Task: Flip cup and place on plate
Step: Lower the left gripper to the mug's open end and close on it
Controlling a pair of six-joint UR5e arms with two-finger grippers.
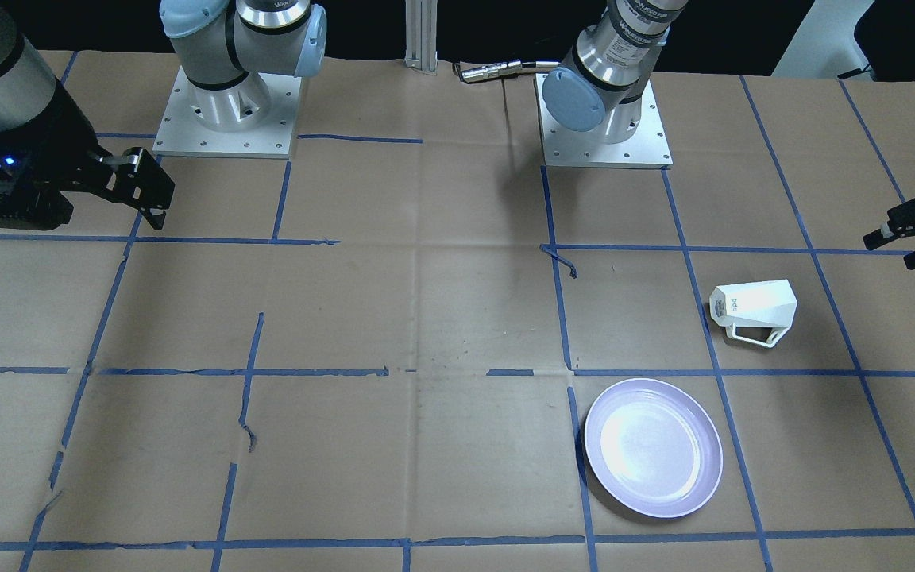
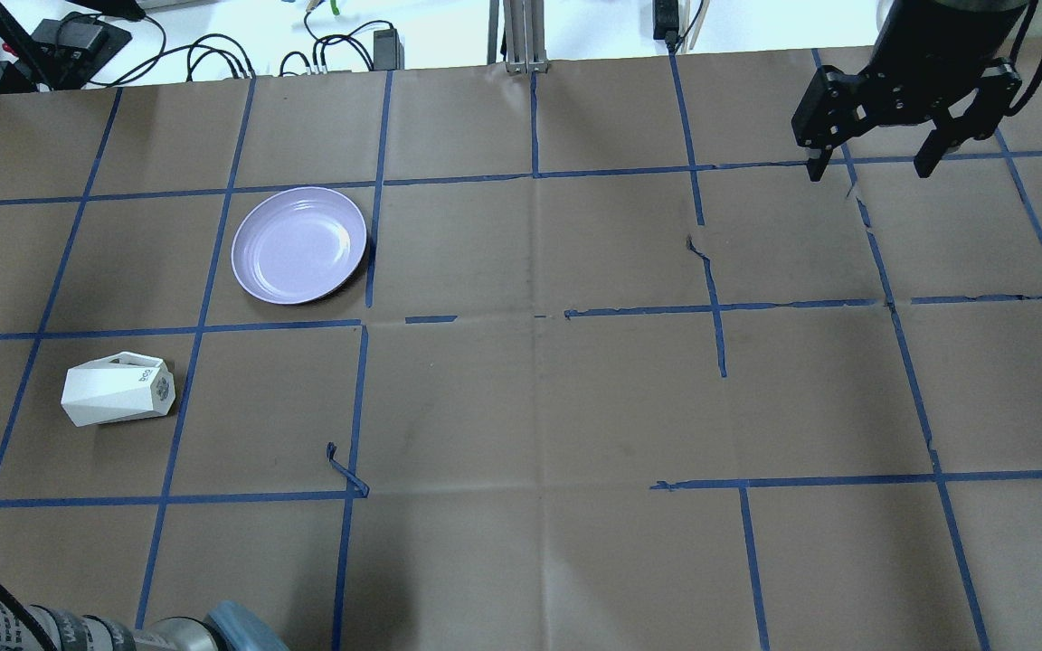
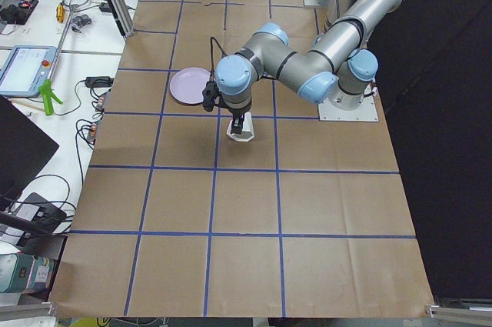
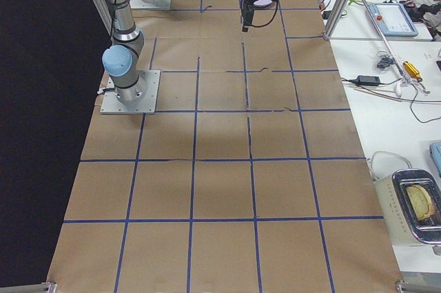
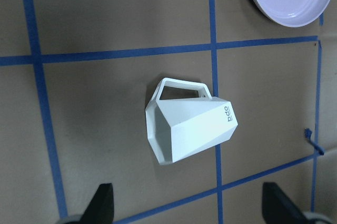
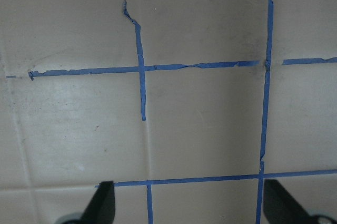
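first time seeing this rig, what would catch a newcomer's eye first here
The white faceted cup lies tipped on its side on the brown paper-covered table, in the robot's left half. The empty lavender plate sits apart from it, farther from the robot. The left gripper hangs open above the cup, while the right gripper is open far off on the other side.

— What's on the table (image 2: 521, 407)?
— It's covered in brown paper (image 2: 575, 561) gridded with blue tape (image 2: 535, 172) (torn in spots); in the left half the cup (image 2: 117, 390) lies on its side, handle toward the far edge; the plate (image 2: 298, 245) sits flat nearby, closer to that edge, not touching the cup.
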